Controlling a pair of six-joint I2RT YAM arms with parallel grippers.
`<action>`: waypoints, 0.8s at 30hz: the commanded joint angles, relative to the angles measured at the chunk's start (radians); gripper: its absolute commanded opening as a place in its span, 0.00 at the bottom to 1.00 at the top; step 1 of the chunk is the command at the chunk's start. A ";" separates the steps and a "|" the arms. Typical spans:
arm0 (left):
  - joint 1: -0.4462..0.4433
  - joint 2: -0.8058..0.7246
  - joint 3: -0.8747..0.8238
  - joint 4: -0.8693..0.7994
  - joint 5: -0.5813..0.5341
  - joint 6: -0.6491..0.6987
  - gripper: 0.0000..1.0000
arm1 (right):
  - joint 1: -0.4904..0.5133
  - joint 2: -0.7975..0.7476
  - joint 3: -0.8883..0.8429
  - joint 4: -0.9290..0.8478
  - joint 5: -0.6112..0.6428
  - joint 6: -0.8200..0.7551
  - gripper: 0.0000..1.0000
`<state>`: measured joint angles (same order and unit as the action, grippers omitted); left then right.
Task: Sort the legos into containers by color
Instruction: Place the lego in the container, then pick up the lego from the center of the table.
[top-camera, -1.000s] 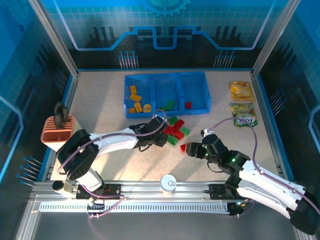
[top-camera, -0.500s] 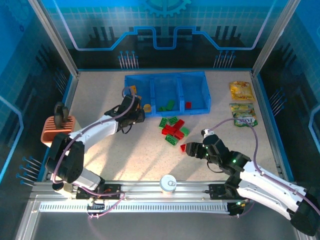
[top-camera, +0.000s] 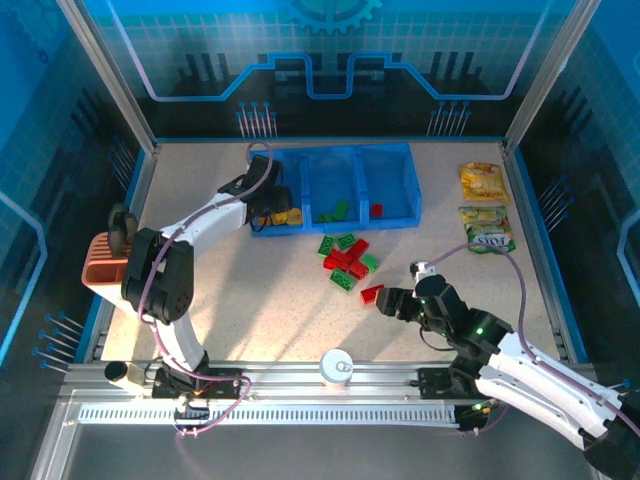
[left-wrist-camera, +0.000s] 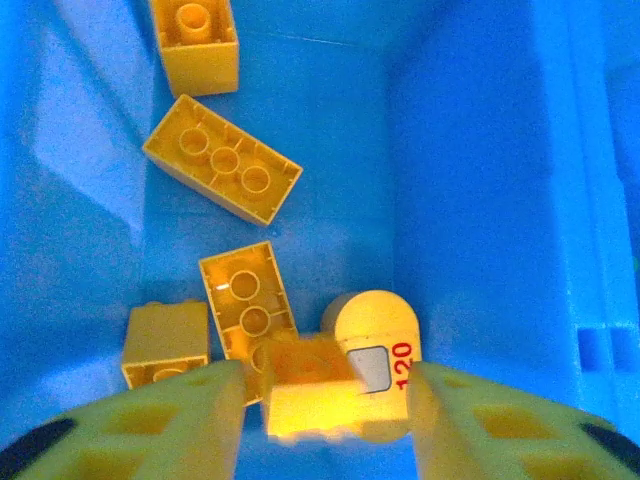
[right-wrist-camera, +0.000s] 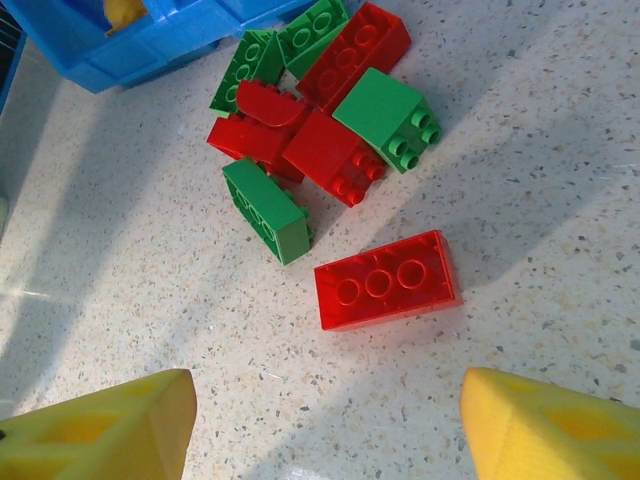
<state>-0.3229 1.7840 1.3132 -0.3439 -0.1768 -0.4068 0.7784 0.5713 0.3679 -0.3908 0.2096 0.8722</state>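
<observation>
**Yellow looks finished; red and green mostly still on the table**

In the top view, the translucent blue plastic tray (top-camera: 330, 149) sits in the upper middle of the frame, with three compartments side by side. Its left compartment holds the yellow studded bricks (left-wrist-camera: 222, 172). The left wrist view shows about five of them, plus a rounded yellow piece marked 120 (left-wrist-camera: 375, 345). The left gripper (left-wrist-camera: 325, 385) hangs over this compartment with its jaws apart. One more small yellow brick (left-wrist-camera: 300, 400) lies loose between them and seems to touch neither finger. The bricks out on the table are red and green alone, so yellow looks finished.

The middle compartment holds a couple of green bricks (top-camera: 337, 211), and the right one holds a single red brick (top-camera: 376, 210).

Below the tray, near frame centre, a heap of red and green bricks (top-camera: 346, 259) lies unsorted on the speckled table (top-camera: 250, 310), roughly eight pieces in all. To its lower right, a red brick (right-wrist-camera: 388, 280) lies apart from the heap. The right gripper (right-wrist-camera: 327, 395) is near it, fingers spread wide and empty.

I judge the task about half done, since most of the red and green remains to be carried.
</observation>
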 joint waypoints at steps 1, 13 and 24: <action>0.007 -0.041 0.032 -0.044 0.041 0.019 0.72 | 0.006 -0.018 -0.008 -0.068 0.040 0.014 0.71; -0.115 -0.405 -0.231 0.021 0.031 0.024 0.76 | 0.005 0.151 0.189 -0.139 0.120 -0.143 0.73; -0.281 -0.774 -0.723 0.149 -0.007 -0.121 0.75 | 0.007 0.551 0.505 -0.198 0.006 -0.325 0.74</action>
<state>-0.5835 1.0557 0.6640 -0.2451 -0.1707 -0.4595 0.7795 1.0542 0.8375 -0.5533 0.2752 0.6125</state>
